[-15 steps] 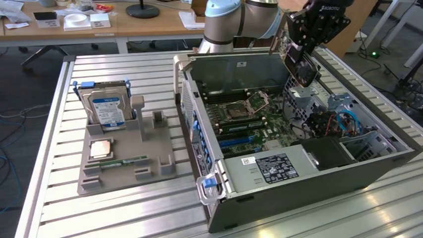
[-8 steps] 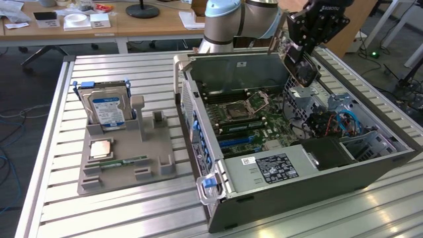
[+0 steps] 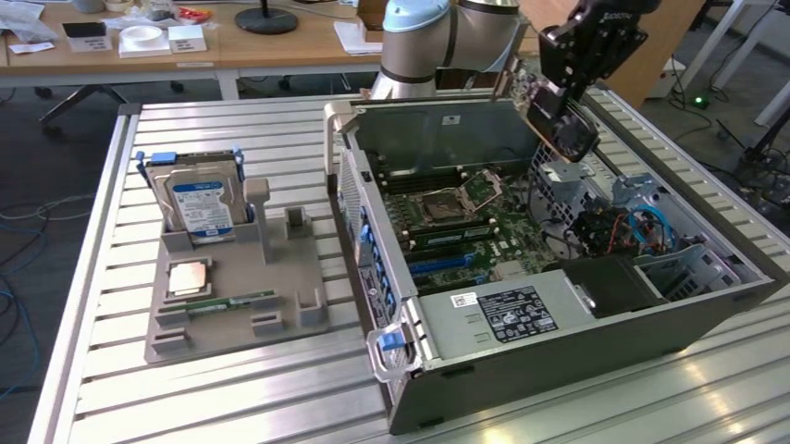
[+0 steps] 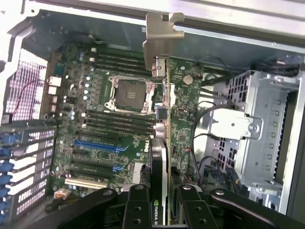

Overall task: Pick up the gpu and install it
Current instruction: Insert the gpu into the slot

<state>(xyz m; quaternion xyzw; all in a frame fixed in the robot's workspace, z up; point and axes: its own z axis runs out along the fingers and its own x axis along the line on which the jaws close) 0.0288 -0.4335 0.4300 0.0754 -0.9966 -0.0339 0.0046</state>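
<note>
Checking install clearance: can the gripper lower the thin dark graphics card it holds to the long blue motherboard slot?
Probably yes: gripper holds the card over the open grey case; nothing covers the blue slot.

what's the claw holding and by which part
The thin dark expansion card with a silvery bracket, gripped by the claw at the end opposite that bracket.

Bright, even room light fills the exterior view, and the slatted table (image 3: 728, 370) throws white glare at the exterior view's right, near the camera. Inside the computer case (image 3: 580, 347) it's dimmer. In the wrist view there's a cool bluish cast. The rim of the case gleams pale and washed-out, and the gripper (image 4: 162, 207) sits nearly black.
</note>
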